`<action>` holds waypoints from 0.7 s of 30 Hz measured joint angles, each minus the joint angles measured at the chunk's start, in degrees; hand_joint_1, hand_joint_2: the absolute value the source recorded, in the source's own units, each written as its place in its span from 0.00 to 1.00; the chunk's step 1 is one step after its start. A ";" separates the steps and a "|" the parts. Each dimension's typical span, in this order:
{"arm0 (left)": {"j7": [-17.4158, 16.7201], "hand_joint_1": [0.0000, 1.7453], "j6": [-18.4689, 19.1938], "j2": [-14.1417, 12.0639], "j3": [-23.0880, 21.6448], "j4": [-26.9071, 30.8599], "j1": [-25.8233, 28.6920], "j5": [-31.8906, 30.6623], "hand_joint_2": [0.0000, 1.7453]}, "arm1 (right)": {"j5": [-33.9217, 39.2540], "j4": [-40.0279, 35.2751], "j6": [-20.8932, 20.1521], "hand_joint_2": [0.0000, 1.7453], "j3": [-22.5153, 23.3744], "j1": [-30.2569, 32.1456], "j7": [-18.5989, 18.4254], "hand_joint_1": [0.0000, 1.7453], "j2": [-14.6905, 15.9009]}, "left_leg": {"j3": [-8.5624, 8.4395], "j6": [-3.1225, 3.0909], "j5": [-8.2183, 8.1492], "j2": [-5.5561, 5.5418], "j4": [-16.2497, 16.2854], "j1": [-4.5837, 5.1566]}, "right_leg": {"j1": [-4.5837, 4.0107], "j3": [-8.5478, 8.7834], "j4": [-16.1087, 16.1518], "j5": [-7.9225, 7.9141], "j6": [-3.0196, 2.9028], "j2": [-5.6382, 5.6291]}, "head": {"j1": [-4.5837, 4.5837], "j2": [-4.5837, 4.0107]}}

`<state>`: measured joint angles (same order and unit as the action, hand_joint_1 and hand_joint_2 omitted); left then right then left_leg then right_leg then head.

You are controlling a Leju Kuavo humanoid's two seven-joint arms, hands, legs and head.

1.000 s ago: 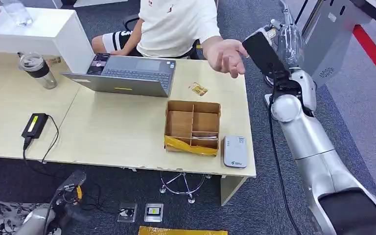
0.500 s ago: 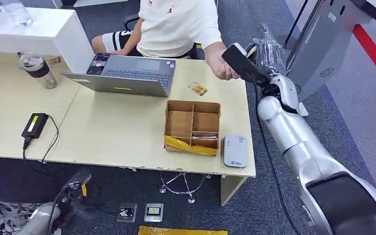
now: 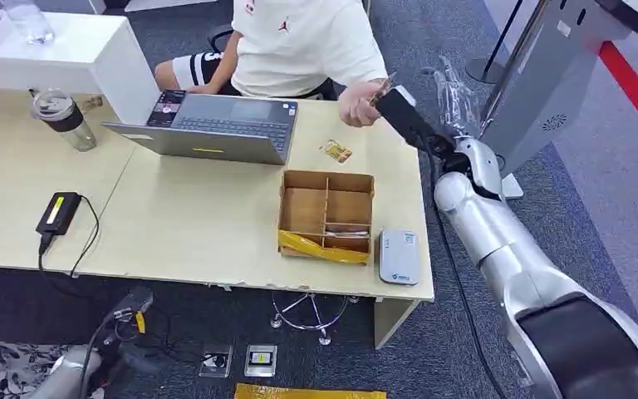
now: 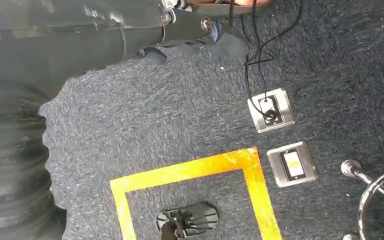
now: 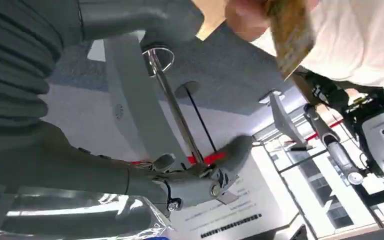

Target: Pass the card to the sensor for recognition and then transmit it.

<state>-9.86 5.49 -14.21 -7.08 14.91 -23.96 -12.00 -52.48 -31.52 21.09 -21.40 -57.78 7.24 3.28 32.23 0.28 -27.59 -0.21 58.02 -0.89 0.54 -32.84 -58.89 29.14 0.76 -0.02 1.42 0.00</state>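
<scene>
In the right wrist view a gold card (image 5: 290, 35) is pinched in a person's fingers (image 5: 250, 15), just beyond my right hand (image 5: 180, 100). The hand's thumb and darker fingers (image 5: 200, 182) stand wide apart with nothing between them. In the head view my right hand (image 3: 404, 116) reaches over the table's far right corner beside the person's hand (image 3: 359, 104), which holds the card (image 3: 382, 83). The white card sensor (image 3: 399, 256) lies at the table's front right. My left hand (image 3: 126, 309) hangs low beside the table and holds nothing.
A cardboard box with compartments (image 3: 326, 214) sits left of the sensor. Another gold card (image 3: 337, 151) lies behind the box. A laptop (image 3: 216, 125), a bottle (image 3: 62, 116) and a black power adapter (image 3: 58, 212) are further left. A grey kiosk (image 3: 540, 75) stands at right.
My right arm swung left toward the person. The person's open hand closed on the card and drew it slightly away from my right hand. The left arm barely moved.
</scene>
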 joint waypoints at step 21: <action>2.23 0.00 -3.23 -3.85 0.00 -0.20 3.94 5.40 1.00 | 12.81 -50.22 -34.60 1.00 8.09 18.25 -16.30 0.00 15.21 | -0.03 0.02 -0.01 0.03 0.00 -0.07 | -0.05 0.03 -0.03 0.00 -0.01 0.02 | 0.02 0.00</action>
<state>-7.63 2.25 -18.05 -7.08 14.71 -20.03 -6.60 -39.67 -81.74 -13.51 -13.31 -39.53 -9.07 18.49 32.19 0.30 -27.60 -0.19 58.02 -0.95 0.49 -32.81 -58.91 29.14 0.76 0.00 1.44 0.00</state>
